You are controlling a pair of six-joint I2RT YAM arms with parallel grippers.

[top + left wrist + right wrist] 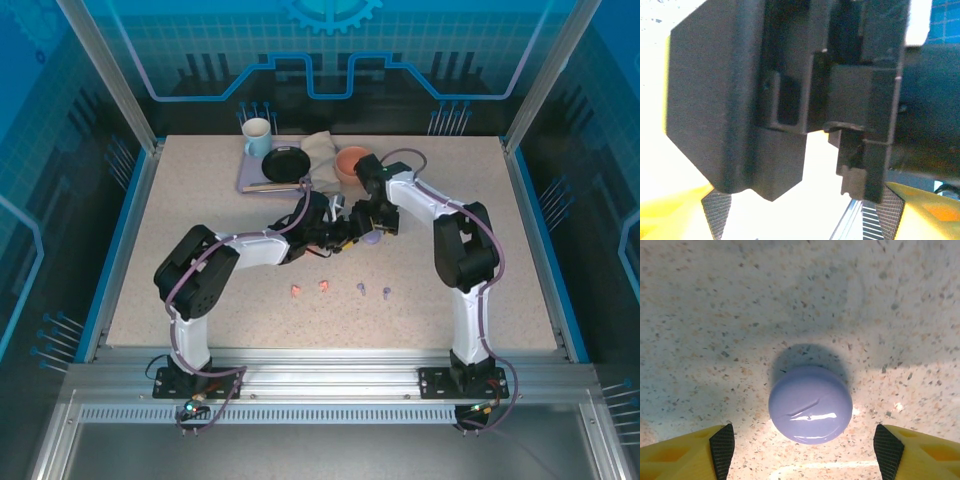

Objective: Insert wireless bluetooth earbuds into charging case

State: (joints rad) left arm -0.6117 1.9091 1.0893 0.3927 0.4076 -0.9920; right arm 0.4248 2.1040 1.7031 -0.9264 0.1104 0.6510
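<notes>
Four tiny earbuds lie in a row on the speckled table in front of the arms: two coral-pink earbuds (296,290) (324,286) and two lilac ones (361,288) (386,291). A round lilac charging case (810,404), lid closed, rests on the table. My right gripper (805,452) hovers over it, open, its fingertips (722,450) wide on both sides without touching. In the top view the case (371,240) peeks out under the right gripper (372,230). My left gripper (338,238) is right beside it, open (802,215), with the other arm's black body close in front.
At the back stand a white mug (257,137), a black dish (285,163) on a lilac tray (250,180), a beige cloth (320,150) and an orange bowl (352,160). Both arms crowd the table's middle.
</notes>
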